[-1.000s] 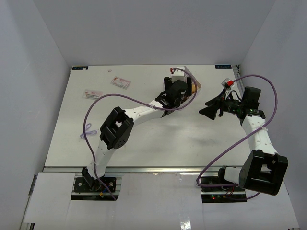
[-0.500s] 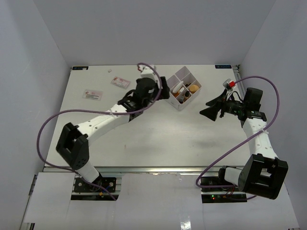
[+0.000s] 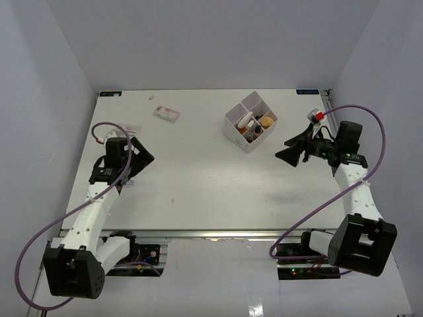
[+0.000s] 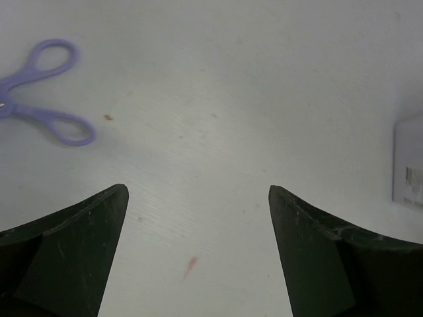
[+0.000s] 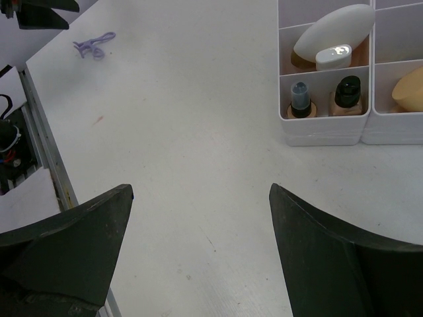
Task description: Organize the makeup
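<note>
The makeup sits in a white six-compartment box point(image 3: 235, 131) at the back middle of the table. In the right wrist view the box point(image 5: 324, 129) holds a white egg-shaped sponge point(image 5: 334, 28) over a white-capped tube point(image 5: 332, 58). A grey-capped bottle point(image 5: 299, 99) and a beige dark-capped bottle point(image 5: 347, 94) stand upright in one compartment. A tan sponge point(image 5: 406, 89) lies in another. My left gripper point(image 3: 142, 164) point(image 4: 198, 191) is open over bare table at the far left. My right gripper point(image 3: 283, 148) point(image 5: 198, 188) is open, right of the box, holding nothing.
A pair of purple-handled scissors lies on the table near the left gripper. One small card point(image 3: 166, 113) lies at the back left, and the makeup box shows at the edge of the left wrist view. Purple cables loop from both arms.
My left arm has swung away from the box, across to the left side of the table, leaving the box uncovered. The right arm has stayed where it was.
</note>
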Robot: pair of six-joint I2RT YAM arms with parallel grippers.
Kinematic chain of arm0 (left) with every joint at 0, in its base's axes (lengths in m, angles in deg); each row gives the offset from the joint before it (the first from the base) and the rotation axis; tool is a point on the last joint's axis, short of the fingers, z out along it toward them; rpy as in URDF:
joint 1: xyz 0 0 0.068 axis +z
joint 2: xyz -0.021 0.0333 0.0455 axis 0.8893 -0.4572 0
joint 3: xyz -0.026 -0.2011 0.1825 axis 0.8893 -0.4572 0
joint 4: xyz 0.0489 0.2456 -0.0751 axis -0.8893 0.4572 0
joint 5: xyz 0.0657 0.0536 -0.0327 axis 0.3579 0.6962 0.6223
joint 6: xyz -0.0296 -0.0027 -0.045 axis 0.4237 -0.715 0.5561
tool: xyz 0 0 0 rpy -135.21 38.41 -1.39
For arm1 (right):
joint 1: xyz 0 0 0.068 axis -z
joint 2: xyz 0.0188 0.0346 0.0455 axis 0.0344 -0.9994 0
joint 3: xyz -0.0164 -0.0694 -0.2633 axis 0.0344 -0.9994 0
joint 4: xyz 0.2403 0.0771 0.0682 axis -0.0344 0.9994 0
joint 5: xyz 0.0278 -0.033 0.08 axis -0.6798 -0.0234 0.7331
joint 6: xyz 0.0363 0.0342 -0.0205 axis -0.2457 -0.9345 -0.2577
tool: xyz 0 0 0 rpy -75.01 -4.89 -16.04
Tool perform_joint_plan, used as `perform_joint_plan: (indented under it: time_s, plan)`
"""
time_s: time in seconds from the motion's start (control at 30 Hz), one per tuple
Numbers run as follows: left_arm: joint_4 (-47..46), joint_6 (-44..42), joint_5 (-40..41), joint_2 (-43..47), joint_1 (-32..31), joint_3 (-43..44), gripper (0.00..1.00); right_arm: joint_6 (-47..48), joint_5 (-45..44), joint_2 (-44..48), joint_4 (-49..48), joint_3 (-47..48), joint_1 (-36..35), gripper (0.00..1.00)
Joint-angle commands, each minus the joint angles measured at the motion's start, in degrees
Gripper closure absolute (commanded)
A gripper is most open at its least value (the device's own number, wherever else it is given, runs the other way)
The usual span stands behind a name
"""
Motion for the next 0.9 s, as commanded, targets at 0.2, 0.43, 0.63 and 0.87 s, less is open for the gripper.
perform_joint_plan:
  time_s: [0.2,0.43,0.63,0.87]
  plan:
    - [4.61,17.04,-6.68,-9.1,11.58,-3.13,0.23,1.65,1.81,0.95,2.22,0.51,0.2,0.1]
    - [4.13,22.24,-0.34,-5.98,11.58,-6.41,0.4,1.57,2.42,1.92,2.28,0.33,0.2,0.1]
    - [3.18,24.18,1.98,-5.39,11.65,-9.04,0.36,1.56,2.81,2.2,2.29,0.11,0.2,0.1]
    - [-2.57,24.33,2.91,-7.73,12.46,-11.4,0.35,1.47,3.19,2.38,2.25,-0.16,0.2,0.1]
